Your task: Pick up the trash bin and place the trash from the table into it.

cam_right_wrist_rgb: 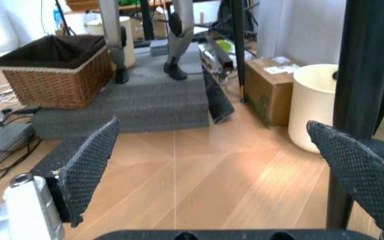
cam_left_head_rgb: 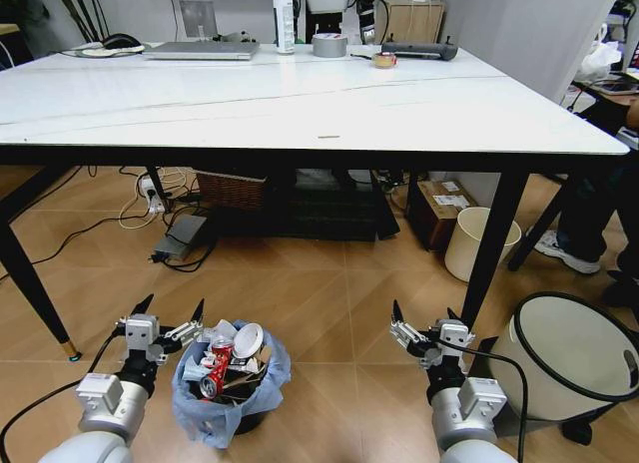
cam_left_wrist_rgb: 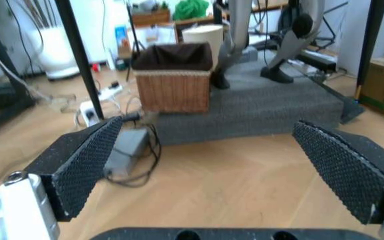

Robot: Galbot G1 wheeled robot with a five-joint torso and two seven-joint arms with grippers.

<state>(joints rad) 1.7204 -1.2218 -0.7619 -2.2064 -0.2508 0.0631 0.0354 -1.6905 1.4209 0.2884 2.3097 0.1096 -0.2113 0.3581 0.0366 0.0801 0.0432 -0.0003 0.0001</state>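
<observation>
Bin full on the floor, both grippers released and low beside it.

The trash bin (cam_left_head_rgb: 228,388) stands on the wooden floor in front of the table (cam_left_head_rgb: 250,109), its blue bag already packed with the trash (cam_left_head_rgb: 232,355): a red drink can, a white cup, paper; the left gripper (cam_left_head_rgb: 169,320) hangs just beside its rim with fingers spread and holding nothing; the right gripper (cam_left_head_rgb: 424,327) is also spread, well apart near a table leg; the tabletop shows a laptop (cam_left_head_rgb: 202,50), a tape roll (cam_left_head_rgb: 329,45) and no litter that I can make out; I judge the filling step nearly done; a next move needs only a check for leftovers.
</observation>
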